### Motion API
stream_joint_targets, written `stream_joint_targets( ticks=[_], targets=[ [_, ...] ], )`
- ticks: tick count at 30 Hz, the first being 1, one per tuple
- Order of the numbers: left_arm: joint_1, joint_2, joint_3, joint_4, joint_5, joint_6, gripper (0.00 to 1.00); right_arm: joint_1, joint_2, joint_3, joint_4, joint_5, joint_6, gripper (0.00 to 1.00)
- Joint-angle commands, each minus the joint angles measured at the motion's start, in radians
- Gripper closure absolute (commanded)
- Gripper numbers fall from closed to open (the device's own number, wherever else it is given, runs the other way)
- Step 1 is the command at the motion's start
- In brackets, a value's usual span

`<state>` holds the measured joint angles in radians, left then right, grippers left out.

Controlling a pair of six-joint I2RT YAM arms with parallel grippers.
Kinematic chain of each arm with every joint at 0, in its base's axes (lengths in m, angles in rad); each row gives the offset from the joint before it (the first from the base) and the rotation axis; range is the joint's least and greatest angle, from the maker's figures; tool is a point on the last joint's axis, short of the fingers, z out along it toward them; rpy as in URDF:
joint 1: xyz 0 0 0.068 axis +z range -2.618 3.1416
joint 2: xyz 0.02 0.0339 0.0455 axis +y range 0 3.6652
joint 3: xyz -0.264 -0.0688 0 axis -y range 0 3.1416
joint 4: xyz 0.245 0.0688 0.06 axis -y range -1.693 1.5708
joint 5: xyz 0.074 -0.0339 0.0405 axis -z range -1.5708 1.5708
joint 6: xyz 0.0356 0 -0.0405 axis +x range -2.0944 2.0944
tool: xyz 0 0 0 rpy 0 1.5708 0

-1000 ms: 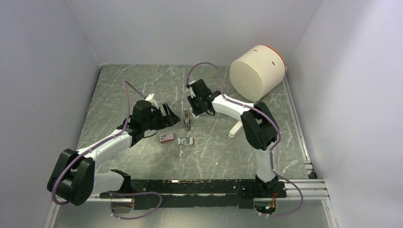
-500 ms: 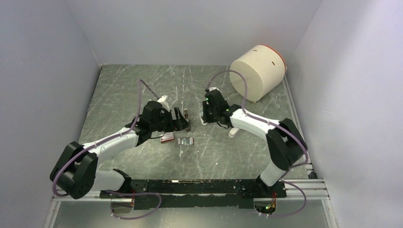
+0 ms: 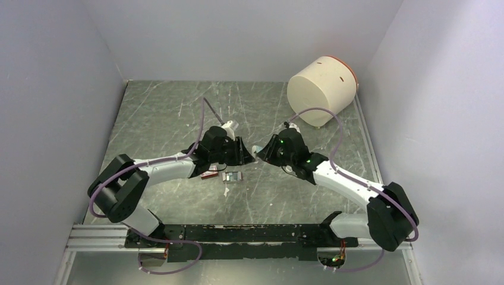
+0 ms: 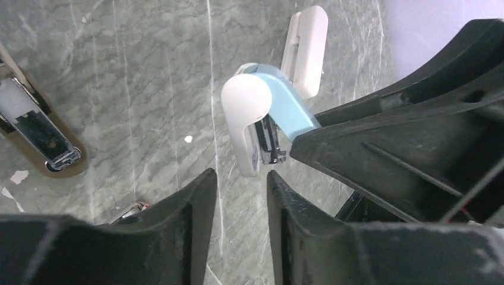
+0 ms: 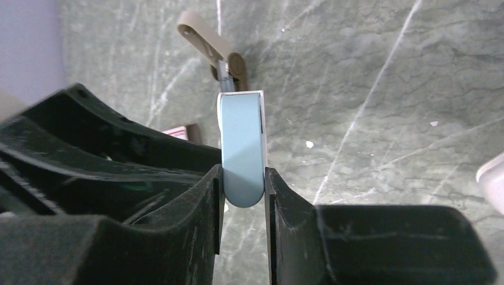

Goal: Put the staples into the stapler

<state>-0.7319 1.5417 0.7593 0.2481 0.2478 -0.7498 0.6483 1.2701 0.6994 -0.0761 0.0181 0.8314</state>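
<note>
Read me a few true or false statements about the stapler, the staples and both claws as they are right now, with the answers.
1. The right claw grips the stapler. True.
2. The staples are in the left claw. False: they lie on the table, and the left claw holds nothing.
3. The red box lies beside the staples. True.
4. The drum is at the far left corner. False: it is at the far right.
</note>
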Motion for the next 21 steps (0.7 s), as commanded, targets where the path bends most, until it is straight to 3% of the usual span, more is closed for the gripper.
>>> stream_joint_targets(
  ticks=[1,7,21],
  targets=[
    [-0.012,0.001,0.023,0.063,-0.041,0.029,0.61,-0.013,-0.053,-0.005,0.066,-0.011,0.086,0.79],
    [-0.013,0.021,0.024,0.072,-0.023,0.066,0.71,-0.021,-0.073,0.002,0.050,-0.014,0.081,0.79],
    [-0.014,0.050,-0.010,0.198,0.000,0.065,0.72,-0.033,-0.041,0.025,0.012,-0.077,0.068,0.79]
  ],
)
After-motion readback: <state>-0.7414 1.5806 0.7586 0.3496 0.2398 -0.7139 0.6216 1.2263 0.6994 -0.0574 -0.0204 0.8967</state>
